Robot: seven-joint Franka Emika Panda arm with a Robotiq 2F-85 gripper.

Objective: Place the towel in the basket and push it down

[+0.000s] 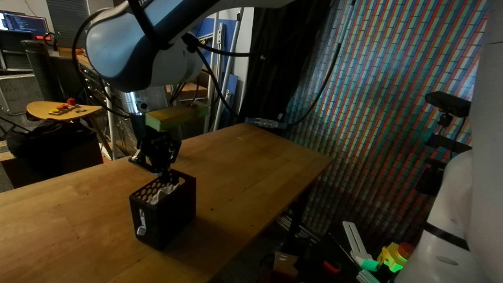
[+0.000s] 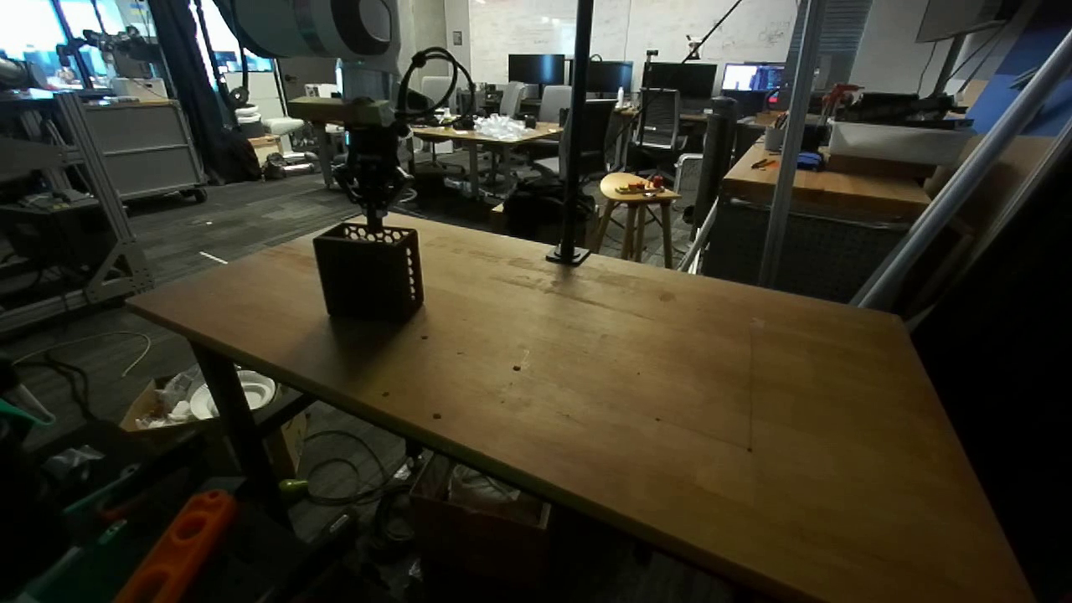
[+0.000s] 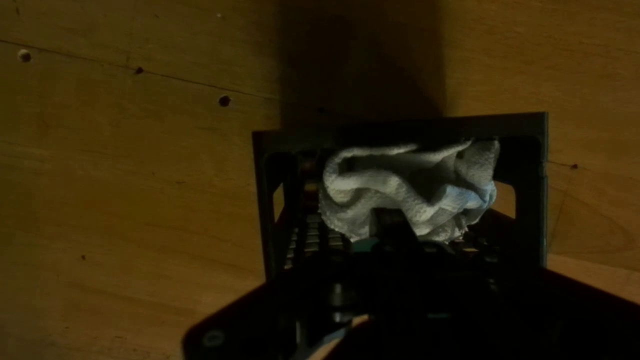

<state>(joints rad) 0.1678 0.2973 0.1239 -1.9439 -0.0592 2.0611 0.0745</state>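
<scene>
Points down with the jaws closed, tips just inside the mouth of the basket (image 1: 177, 214). Blocks sight of part of the towel (image 3: 375, 182) in the wrist view; cannot tell from there whether touching the folds or just above. Has the grey-white towel lying rumpled inside the basket, in loose, looping folds, with dark lattice in sight just beside. Shows the towel as a pale patch within the basket's mouth in an exterior view. Has the basket upright on the table (image 2: 628, 360), toward one end. Reaches over the basket from above with the robot arm (image 1: 118, 59), bearing a yellow-green block (image 1: 177, 115) above the jaws. Throws a shadow (image 3: 360, 65) on the table just beside the basket in the wrist view. In an exterior view, shows a black post (image 2: 576, 151) to the right of the basket, near the table's far edge. In both exterior views, shows a small wooden stool (image 1: 39, 108) beyond the basket, off the table, carrying red and yellow pieces (image 1: 62, 106).
</scene>
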